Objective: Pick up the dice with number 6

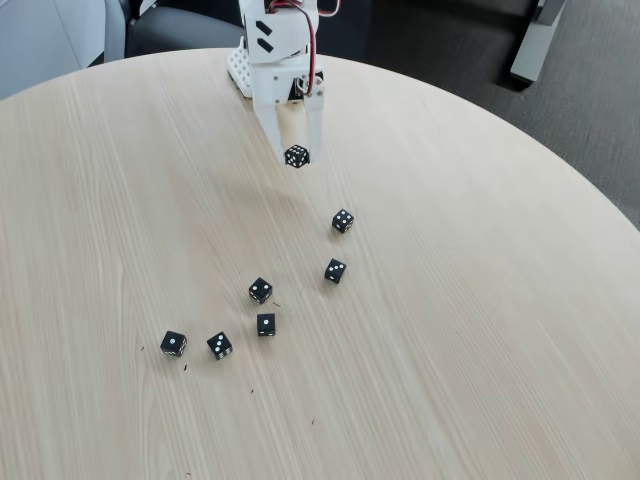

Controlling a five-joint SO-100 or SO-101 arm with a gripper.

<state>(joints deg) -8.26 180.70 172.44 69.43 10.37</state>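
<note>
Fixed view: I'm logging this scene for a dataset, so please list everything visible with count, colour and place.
Die in gripper: one, black with white pips, held above the table near the far edge.
Dice on table: six, black with white pips, scattered across the middle, from centre-right down to lower left.
Table: one, round, light wood.
Floor: dark, beyond the table.
Arm: one, white, at the table's far edge.
Gripper: one, white, pointing down, shut on the die.
</note>
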